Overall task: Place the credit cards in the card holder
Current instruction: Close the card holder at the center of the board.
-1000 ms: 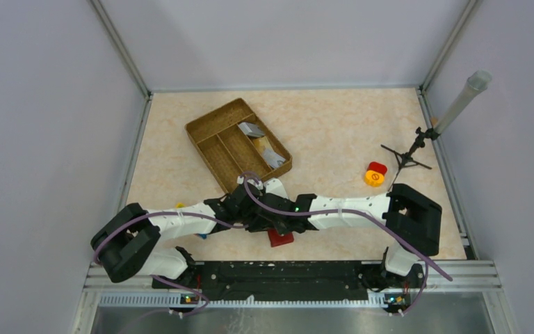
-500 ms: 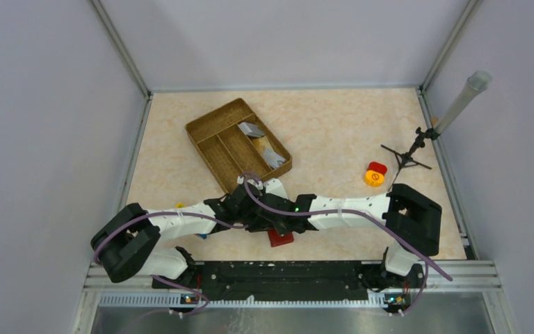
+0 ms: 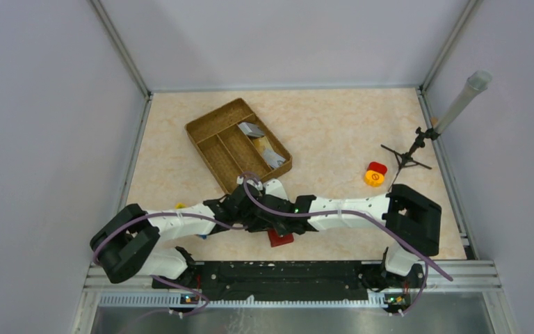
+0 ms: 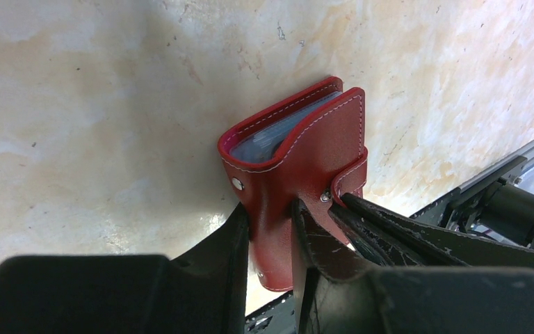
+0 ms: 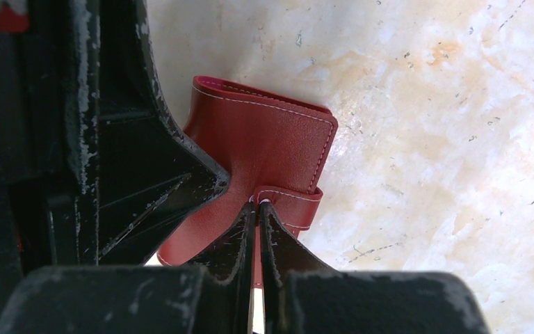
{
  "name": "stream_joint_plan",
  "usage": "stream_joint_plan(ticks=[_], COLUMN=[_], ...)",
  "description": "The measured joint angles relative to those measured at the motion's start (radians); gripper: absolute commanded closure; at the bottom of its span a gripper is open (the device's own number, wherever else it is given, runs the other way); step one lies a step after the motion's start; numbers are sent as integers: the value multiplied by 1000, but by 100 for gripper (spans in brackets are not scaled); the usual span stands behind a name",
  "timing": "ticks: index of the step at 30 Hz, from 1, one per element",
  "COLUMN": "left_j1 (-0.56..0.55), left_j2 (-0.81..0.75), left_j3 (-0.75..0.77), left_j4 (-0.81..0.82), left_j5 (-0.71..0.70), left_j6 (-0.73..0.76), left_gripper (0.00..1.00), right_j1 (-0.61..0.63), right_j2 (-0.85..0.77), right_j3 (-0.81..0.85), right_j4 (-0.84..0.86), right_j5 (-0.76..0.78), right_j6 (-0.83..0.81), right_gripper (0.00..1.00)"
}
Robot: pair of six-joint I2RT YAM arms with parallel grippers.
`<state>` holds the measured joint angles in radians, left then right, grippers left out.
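While credit cards [image 3: 270,154] lie in the tray [image 3: 212,113], left hand [image 4: 271,217] clamps the card holder [image 4: 306,142] and right hand [image 5: 257,207] pinches its strap [image 5: 293,204].

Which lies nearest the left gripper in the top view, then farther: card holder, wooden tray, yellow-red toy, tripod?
1. card holder, clamped in the left gripper.
2. wooden tray, just beyond it.
3. yellow-red toy, right side.
4. tripod, far right.

Pale lavender walls [image 3: 285,42] on 3 sides — beige marbled tabletop [image 3: 334,118], alu rail [image 3: 476,270] at near edge.
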<state>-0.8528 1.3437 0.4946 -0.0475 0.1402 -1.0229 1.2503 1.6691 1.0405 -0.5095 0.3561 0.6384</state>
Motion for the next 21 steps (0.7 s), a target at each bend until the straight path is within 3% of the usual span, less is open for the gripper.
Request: stream_joint_plan(ticks=[12, 21], left_j1=[-3, -3], left_j2=[-112, -158], left_j3=[-55, -65], left_j4=[-39, -78], left_j5=[-46, -61], left_j6=[30, 45], left_gripper=[61, 50], right_j1=[21, 16], right_j2=[-41, -105], right_j3=[-21, -50], right_j4=[23, 52], right_j5=[5, -8], right_j6=[9, 19], right_gripper=[100, 100])
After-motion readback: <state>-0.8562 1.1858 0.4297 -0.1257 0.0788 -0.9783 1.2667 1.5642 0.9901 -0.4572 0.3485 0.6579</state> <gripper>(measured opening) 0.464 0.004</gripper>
